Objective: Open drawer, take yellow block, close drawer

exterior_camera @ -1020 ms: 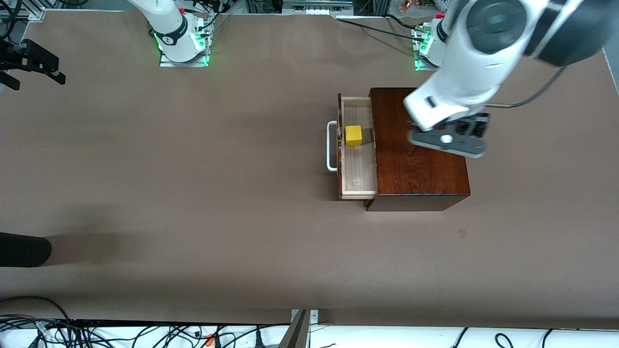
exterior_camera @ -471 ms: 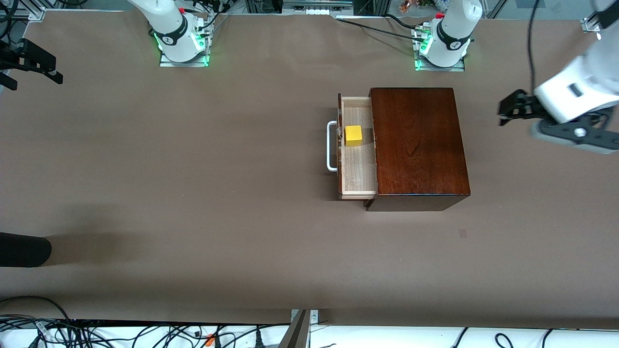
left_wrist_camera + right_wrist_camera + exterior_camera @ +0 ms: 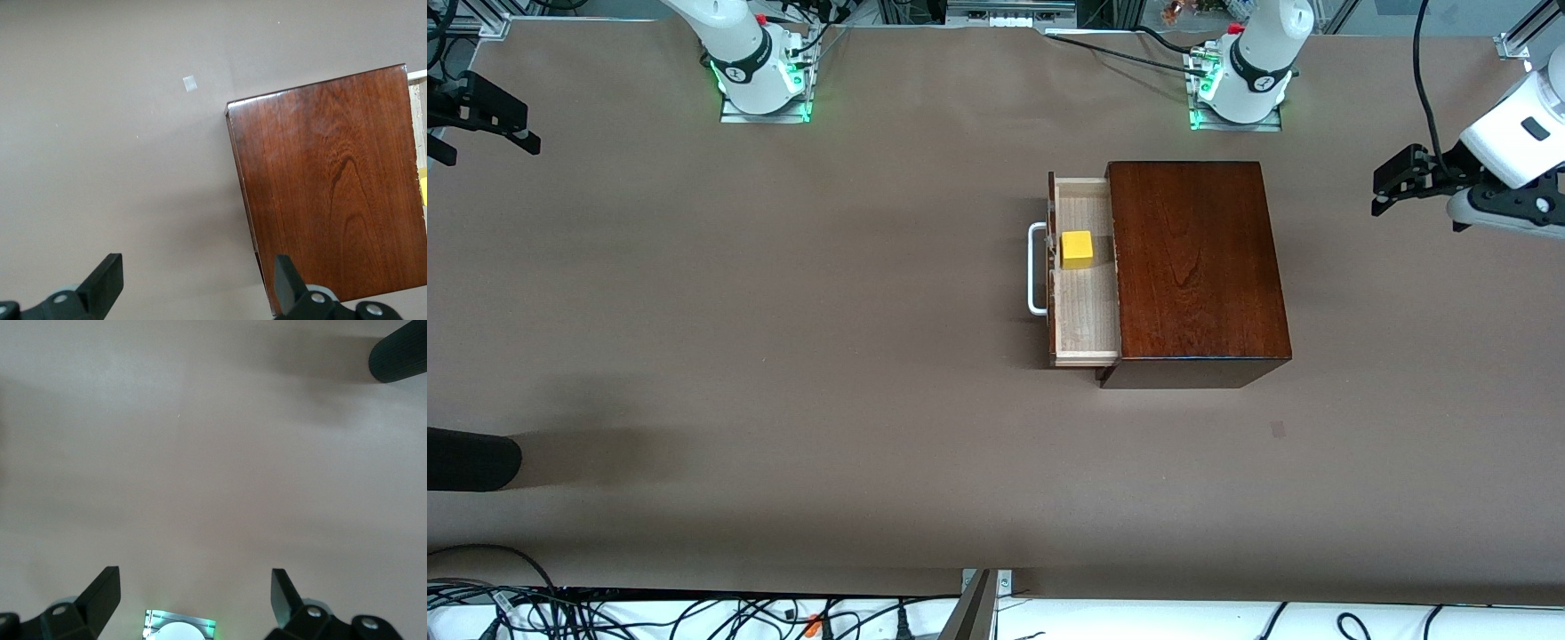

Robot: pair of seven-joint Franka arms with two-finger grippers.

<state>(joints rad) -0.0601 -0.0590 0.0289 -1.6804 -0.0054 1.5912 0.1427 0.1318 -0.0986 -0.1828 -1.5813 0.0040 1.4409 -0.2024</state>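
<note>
The drawer (image 3: pixel 1087 302) stands pulled out of the dark mahogany box (image 3: pixel 1196 267), its white handle (image 3: pixel 1036 269) toward the right arm's end. The yellow block (image 3: pixel 1077 249) lies in the tray, close to the drawer front. My left gripper (image 3: pixel 1380 191) hangs open and empty over bare table at the left arm's end, apart from the box. In the left wrist view the left gripper (image 3: pixel 198 283) frames table beside the box (image 3: pixel 333 187). My right gripper (image 3: pixel 494 151) waits open and empty at the right arm's end; the right wrist view shows the right gripper (image 3: pixel 193 590) over bare table.
A black rounded object (image 3: pixel 471 458) pokes in at the table edge at the right arm's end, also the black object (image 3: pixel 400 353) in the right wrist view. A small pale patch (image 3: pixel 1278 429) marks the table nearer the camera than the box. Cables run along the near edge.
My left gripper has swung from above the box out to the left arm's end of the table. Drawer, block and right arm have stayed put.
</note>
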